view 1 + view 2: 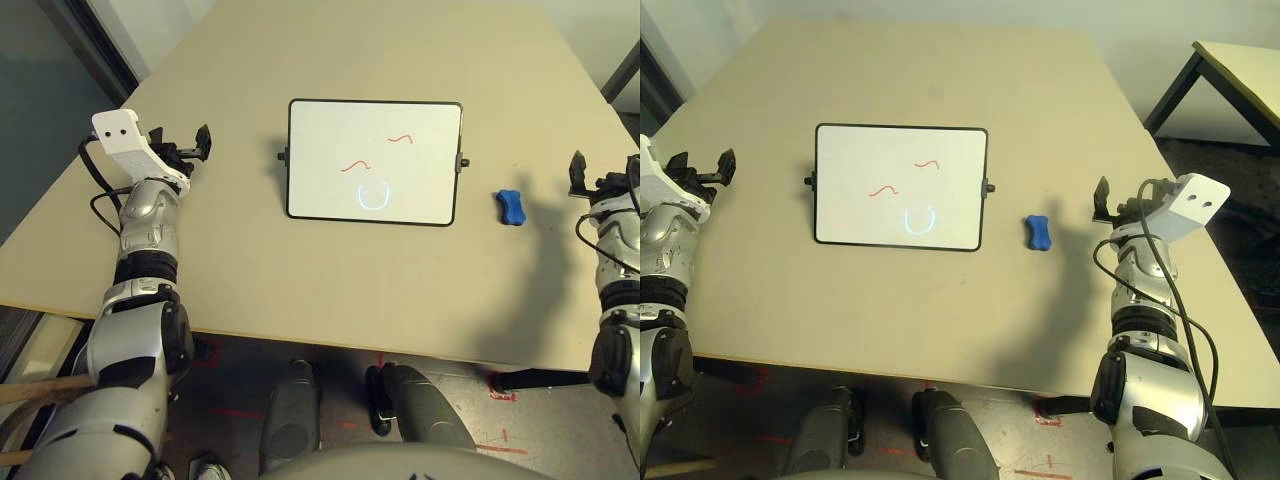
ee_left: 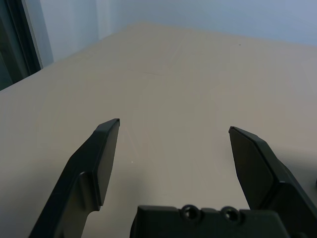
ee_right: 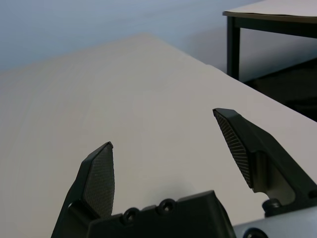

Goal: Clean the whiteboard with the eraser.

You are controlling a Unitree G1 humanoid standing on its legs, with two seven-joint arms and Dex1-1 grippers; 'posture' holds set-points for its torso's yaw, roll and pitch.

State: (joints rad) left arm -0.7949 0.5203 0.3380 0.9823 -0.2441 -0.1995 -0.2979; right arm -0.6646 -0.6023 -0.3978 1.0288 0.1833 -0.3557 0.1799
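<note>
1. The job has not started yet, as far as I can tell. The whiteboard (image 1: 374,161) has two red squiggles (image 1: 378,153) on it, plus a pale blue ring (image 1: 373,194) lower down that may be a drawing or just light — I cannot tell which.

2. The whiteboard lies flat in the middle of the counter (image 1: 300,270), with a small black knob on each short side.

3. The eraser (image 1: 511,207) is a little blue block. It sits on the counter just beside the board, on the robot's right, not touching it. Nothing is holding it.

4. The right tool (image 1: 1118,206) hangs near the eraser but apart from it. Its two black fingers (image 3: 237,144) stand wide open with nothing between them.

5. The left tool (image 1: 182,147) is well away on the other side of the board. It is open and empty too.

6. What is left, I think: pick up the eraser, bring it to the board, and rub off every mark. That is the whole job.

7. The counter is a plain, pale tan top — smooth and bare apart from the board and the eraser.

8. Around it there is a pale wall, a second table (image 1: 1240,60) with dark legs off to the robot's right, and a grey floor with red tape marks (image 1: 497,388) under the counter.
</note>
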